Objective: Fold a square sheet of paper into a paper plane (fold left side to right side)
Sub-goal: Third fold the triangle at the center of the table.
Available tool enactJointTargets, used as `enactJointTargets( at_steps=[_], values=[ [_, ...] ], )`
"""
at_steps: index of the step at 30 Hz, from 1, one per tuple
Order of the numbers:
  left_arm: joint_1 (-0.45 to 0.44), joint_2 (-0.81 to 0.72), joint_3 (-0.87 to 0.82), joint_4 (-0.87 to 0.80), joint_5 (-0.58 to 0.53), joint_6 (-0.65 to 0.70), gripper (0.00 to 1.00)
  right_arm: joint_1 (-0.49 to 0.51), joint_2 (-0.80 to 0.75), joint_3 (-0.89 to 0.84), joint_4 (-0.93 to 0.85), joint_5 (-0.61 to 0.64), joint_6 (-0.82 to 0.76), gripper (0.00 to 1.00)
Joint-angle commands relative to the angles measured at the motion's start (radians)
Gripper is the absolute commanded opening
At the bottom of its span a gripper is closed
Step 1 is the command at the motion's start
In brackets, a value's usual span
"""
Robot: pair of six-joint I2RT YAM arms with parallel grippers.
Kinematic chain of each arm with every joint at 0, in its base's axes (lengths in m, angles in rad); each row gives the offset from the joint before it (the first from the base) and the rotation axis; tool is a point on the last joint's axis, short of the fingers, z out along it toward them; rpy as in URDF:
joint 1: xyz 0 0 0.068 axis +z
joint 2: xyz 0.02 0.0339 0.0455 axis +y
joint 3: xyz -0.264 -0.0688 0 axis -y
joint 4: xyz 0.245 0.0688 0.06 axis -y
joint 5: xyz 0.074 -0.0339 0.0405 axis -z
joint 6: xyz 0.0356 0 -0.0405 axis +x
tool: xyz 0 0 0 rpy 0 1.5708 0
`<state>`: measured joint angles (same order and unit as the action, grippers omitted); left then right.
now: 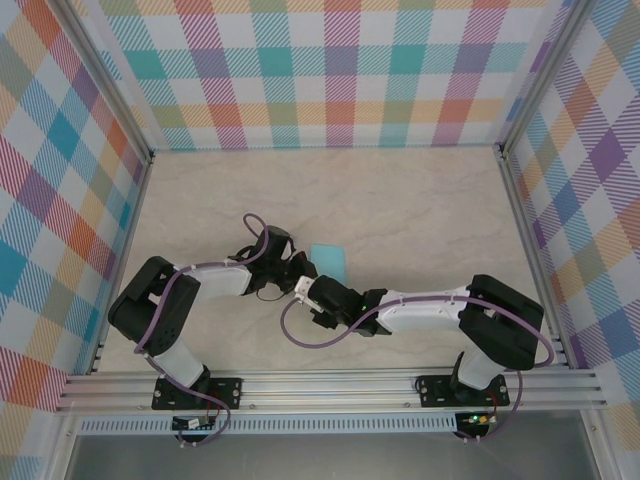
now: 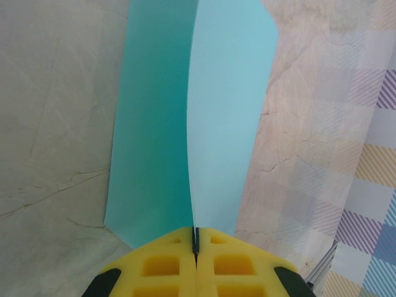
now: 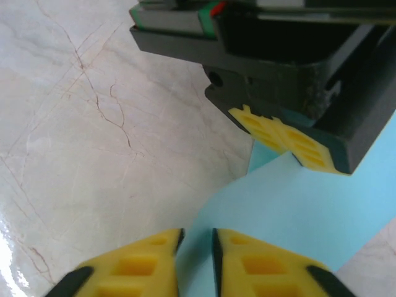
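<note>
1. Bottom of the right wrist view: right claw (image 3: 196,238) is nearly closed with a thin slit left. The square sheet of paper (image 3: 297,210) runs into it, can't tell if it's pinched.
2. Left claw (image 2: 196,234) is clamped tight on the sheet's near edge, probably to swing that flap rightward.
3. The sheet stretches up-frame over the worktop (image 2: 55,124).

The left arm (image 1: 215,280) and right arm (image 1: 420,310) fold inward, wrists nearly meeting. The left jaws press together; the right jaws, just beside, show a thin gap.
</note>
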<state>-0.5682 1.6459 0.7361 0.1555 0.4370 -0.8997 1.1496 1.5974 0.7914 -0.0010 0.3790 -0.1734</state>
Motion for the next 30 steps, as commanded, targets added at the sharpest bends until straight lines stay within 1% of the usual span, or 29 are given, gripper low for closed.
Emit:
enactJointTargets(
  at_steps=[1,2,4,6,9,12,15,17,19,22,25,27,30],
  values=[
    [-0.01,-0.001,0.022,-0.032,0.008,0.026,0.0,0.007,0.012,0.012,0.005,0.003,-0.003,0.05],
    [-0.009,-0.004,0.024,-0.042,0.004,0.032,0.02,0.007,0.008,0.009,0.005,-0.002,-0.002,0.0],
    [-0.006,-0.015,0.025,-0.07,-0.006,0.05,0.09,0.007,0.005,0.004,-0.003,-0.019,0.0,0.0],
    [0.004,-0.036,0.025,-0.101,-0.013,0.071,0.13,0.006,0.007,0.0,-0.012,-0.03,0.003,0.0],
    [0.031,-0.087,0.018,-0.155,-0.02,0.105,0.26,0.004,0.008,-0.016,-0.009,-0.052,0.019,0.0],
    [0.059,-0.144,0.022,-0.233,-0.029,0.155,0.42,-0.001,0.013,-0.018,-0.015,-0.07,0.033,0.0],
    [0.084,-0.191,0.045,-0.343,-0.063,0.209,0.53,-0.007,0.015,-0.016,-0.02,-0.075,0.051,0.0],
    [0.097,-0.21,0.057,-0.383,-0.074,0.233,0.56,-0.011,0.01,-0.018,-0.02,-0.082,0.065,0.0],
    [0.101,-0.211,0.076,-0.386,-0.064,0.249,0.56,-0.018,0.003,-0.022,-0.016,-0.095,0.068,0.0],
    [0.1,-0.164,0.116,-0.334,0.01,0.261,0.45,-0.027,-0.003,-0.027,-0.015,-0.107,0.109,0.0],
    [0.09,-0.073,0.184,-0.298,0.067,0.279,0.34,-0.041,-0.01,-0.031,-0.014,-0.115,0.121,0.0],
    [0.077,0.003,0.247,-0.286,0.105,0.293,0.31,-0.047,-0.013,-0.033,-0.016,-0.121,0.127,0.0],
    [0.06,0.126,0.333,-0.286,0.132,0.302,0.25,-0.054,-0.013,-0.031,-0.022,-0.129,0.13,0.0]
  ],
)
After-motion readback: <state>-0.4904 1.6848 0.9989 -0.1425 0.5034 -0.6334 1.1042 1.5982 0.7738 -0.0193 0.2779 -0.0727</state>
